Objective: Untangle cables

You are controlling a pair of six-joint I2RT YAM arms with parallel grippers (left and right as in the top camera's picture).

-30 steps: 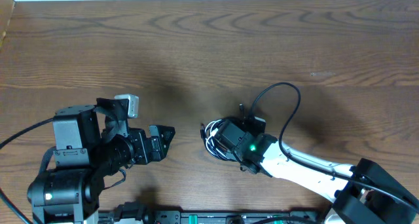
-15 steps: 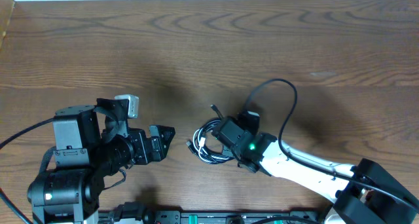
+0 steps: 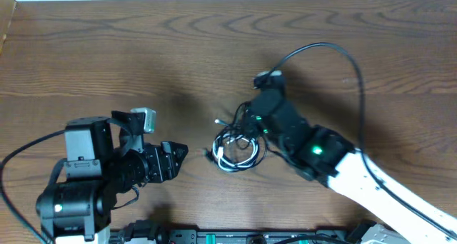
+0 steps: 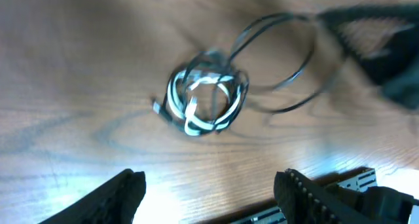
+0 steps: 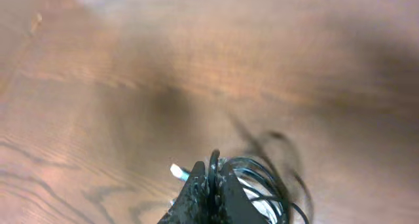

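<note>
Looking down, I see the cables [image 3: 235, 145] lying in a loose coil on the wooden table [image 3: 128, 51] between both arms. My right gripper [image 5: 211, 181] is pinched together on one strand of them. My left gripper [image 4: 209, 188] hovers just beside the coil, fingers apart.

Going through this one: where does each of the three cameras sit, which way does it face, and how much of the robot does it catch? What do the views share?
Overhead: fixed above the table, looking straight down; both arms, the left claw and the right claw show.
Left wrist: on the left arm, looking down and ahead at the cables; its open claw frames the bottom edge.
Right wrist: on the right arm, looking down along its shut claw, which pinches a cord.
Shared: all three show the cables and the wood.
</note>
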